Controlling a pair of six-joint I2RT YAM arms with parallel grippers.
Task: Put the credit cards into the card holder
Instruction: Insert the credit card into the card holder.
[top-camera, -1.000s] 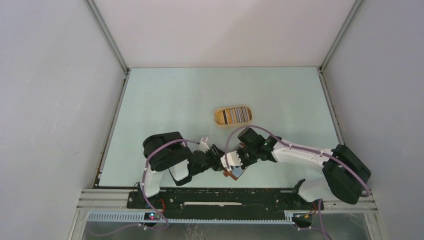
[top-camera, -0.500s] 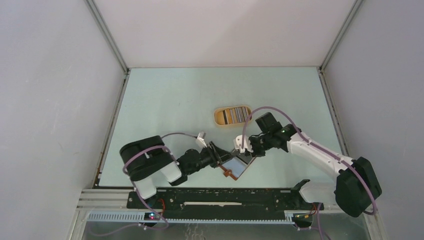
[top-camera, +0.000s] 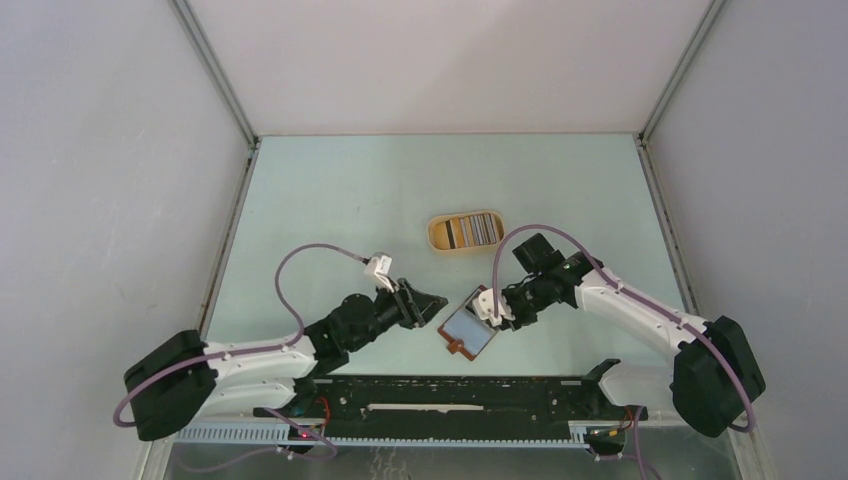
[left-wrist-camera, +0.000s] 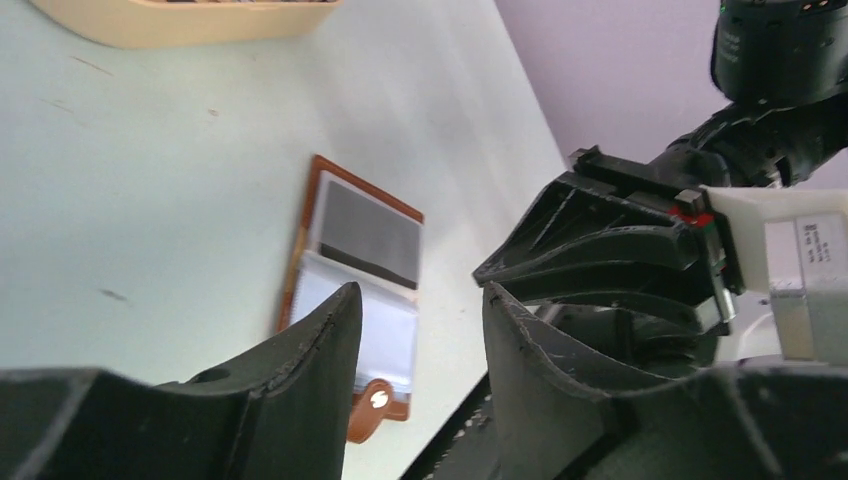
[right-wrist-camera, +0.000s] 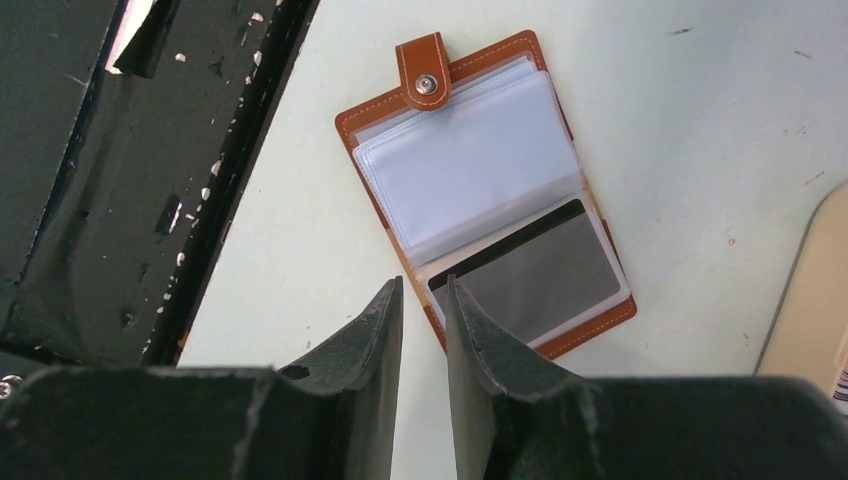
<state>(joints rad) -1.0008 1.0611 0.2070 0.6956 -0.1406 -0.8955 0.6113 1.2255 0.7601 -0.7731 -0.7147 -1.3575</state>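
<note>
1. I see the card holder (top-camera: 469, 332) lying opened flat on the desk (top-camera: 330, 200), close to the near edge, between the ends of my two arms.
2. In the right wrist view its strap tab (right-wrist-camera: 423, 68) with the snap points toward the black rail (right-wrist-camera: 120, 180). Pale bluish sleeves cover that half of the holder. A dark grey card (right-wrist-camera: 530, 278) with a black stripe sits in the pocket of the other half.
3. The left jaws are released. There is a clear gap between their fingertips (left-wrist-camera: 325, 330) and nothing in it. In the top view they are raised above the desk, just to the left of the holder and apart from it.
4. The right jaws are parted by only a narrow slit and grasp nothing. Their fingertips (right-wrist-camera: 385, 310) are over the holder's long edge, by the fold. I cannot tell whether they touch the leather.
5. The credit cards (top-camera: 470, 231) stand edge-on as a striped row in the tan oval tray (top-camera: 436, 232), farther out on the desk and apart from the holder.
</note>
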